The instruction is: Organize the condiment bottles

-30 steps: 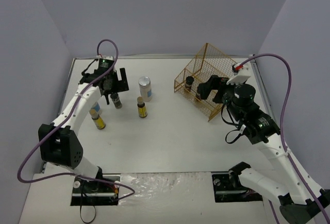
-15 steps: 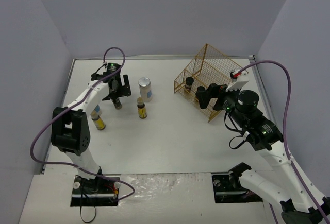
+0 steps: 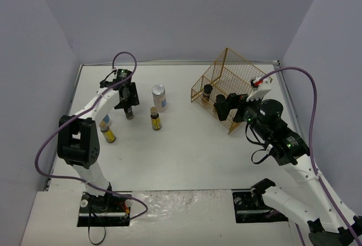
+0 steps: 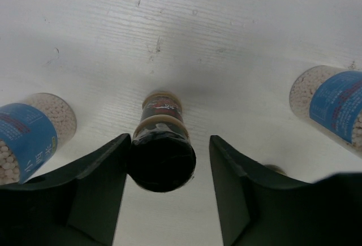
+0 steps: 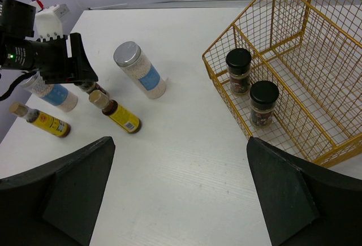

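A short dark black-capped jar [image 4: 161, 110] stands upright on the table between the fingers of my left gripper [image 4: 169, 141]. The left finger touches its cap and a small gap shows at the right finger. From above, the left gripper [image 3: 129, 100] hangs over this jar [image 3: 129, 113]. Two pale blue-labelled jars [image 4: 34, 133] [image 4: 334, 107] flank it. One slim yellow-labelled bottle [image 5: 116, 112] stands mid-table, another [image 5: 39, 120] at the left. Two dark jars [image 5: 238, 70] [image 5: 263, 103] stand in the basket. My right gripper [image 5: 179, 144] is open and holds nothing.
The gold wire basket [image 3: 226, 82] stands at the back right, close in front of my right gripper [image 3: 228, 106]. The table's left edge and wall run close behind the left group of bottles. A purple cable loops above each arm.
My left gripper has come down around the dark jar, and its jaws have narrowed. The right arm drew back a little from the basket, then stayed still.
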Tool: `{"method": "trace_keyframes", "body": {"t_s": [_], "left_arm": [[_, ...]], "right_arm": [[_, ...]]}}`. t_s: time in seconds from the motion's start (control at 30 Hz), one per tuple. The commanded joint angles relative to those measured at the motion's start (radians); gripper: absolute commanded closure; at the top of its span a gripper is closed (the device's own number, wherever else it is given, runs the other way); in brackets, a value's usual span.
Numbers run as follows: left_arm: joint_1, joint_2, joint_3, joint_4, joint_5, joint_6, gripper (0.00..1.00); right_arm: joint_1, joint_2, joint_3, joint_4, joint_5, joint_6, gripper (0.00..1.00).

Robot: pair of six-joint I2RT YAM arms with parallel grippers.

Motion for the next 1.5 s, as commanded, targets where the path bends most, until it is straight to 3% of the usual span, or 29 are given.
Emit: {"method": "trace_keyframes", "body": {"t_s": [0.0, 0.03, 0.13, 0.3, 0.43, 0.57, 0.7, 0.93, 1.07, 1.2, 1.47], "left_arm": [[0.010, -0.028, 0.031, 0.035, -0.020, -0.002, 0.54], [0.010, -0.030, 0.030, 0.033, -0.018, -0.002, 0.63], [0.010, -0.049, 0.027, 0.027, -0.017, -0.001, 0.78], [0.010, -0.084, 0.107, -0.046, 0.005, 0.021, 0.87], [-0.005, -0.164, 0.222, -0.101, 0.100, 0.072, 0.97], [-0.047, -0.213, 0.352, -0.170, 0.223, 0.131, 0.97], [-0.175, -0.231, 0.485, -0.287, 0.214, 0.188, 0.97], [-0.378, -0.204, 0.580, -0.406, 0.204, 0.173, 0.97], [-0.485, -0.148, 0.563, -0.428, 0.183, 0.147, 0.98], [-0.580, -0.095, 0.475, -0.350, 0.185, 0.129, 0.98], [-0.627, -0.014, 0.305, -0.170, 0.121, 0.089, 0.96]], "right_arm": [[-0.001, 0.001, 0.005, 0.061, 0.001, -0.001, 0.00], [-0.001, 0.001, 0.004, 0.061, 0.001, 0.000, 0.00], [-0.001, 0.002, 0.001, 0.062, 0.001, 0.004, 0.00], [-0.001, 0.004, 0.010, 0.061, 0.001, 0.005, 0.00], [-0.001, -0.002, 0.021, 0.061, 0.008, 0.001, 0.00], [-0.001, -0.001, 0.027, 0.061, 0.008, -0.007, 0.00], [-0.001, 0.001, 0.033, 0.058, 0.024, -0.013, 0.00], [-0.001, -0.024, 0.052, 0.043, 0.123, -0.028, 0.00], [-0.001, -0.062, 0.028, 0.040, 0.186, -0.046, 0.00], [-0.001, -0.085, 0.005, 0.039, 0.221, -0.063, 0.00], [-0.001, -0.075, -0.036, 0.042, 0.235, -0.065, 0.00]]}}
